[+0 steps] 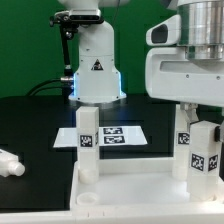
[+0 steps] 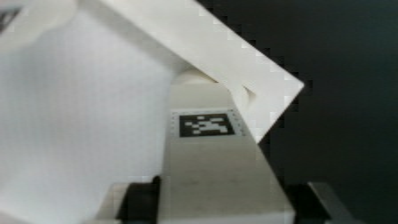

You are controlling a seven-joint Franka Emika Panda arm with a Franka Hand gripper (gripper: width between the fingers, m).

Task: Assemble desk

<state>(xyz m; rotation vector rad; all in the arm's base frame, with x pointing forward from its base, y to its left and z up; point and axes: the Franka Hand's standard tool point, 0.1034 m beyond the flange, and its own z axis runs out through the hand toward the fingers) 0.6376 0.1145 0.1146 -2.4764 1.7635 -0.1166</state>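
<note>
- Claw (image 2: 222, 200) sits nearest the wrist lens, clenched on the upper end of a white block leg (image 2: 215, 165); its dark pads (image 2: 139, 198) look pressed against two opposite flat faces, with the square tag on the face between them
- From the claw, in the exterior view, that leg hangs upright straight down at 6 o'clock, its foot at the near corner of the tabletop panel (image 1: 130, 200) on the exterior view's right; whether it is seated in the socket I cannot tell
- Handling, as I judge it: hard moulded plastic, stiff and light, not fragile, but smooth enough to slip or twist if pinched off-centre; the flat sides near the top look the sound place to hold, since that leaves the foot free for the socket
- Below the claw the tabletop panel lies flat on the black worktop (image 1: 30, 120) and spreads toward 8 o'clock; broad and rimmed, it would probably slide if pushed
- At 9 o'clock from the claw, well apart, a second leg (image 1: 88, 140) stands upright on the panel's far left corner
- Behind and between the two upright legs lies the marker board (image 1: 112, 135)
- Farther out at 9 o'clock, off the panel, what looks like a loose leg (image 1: 10, 162) lies on its side
- At 10 o'clock, at the back, stands the robot base (image 1: 95, 65)
</note>
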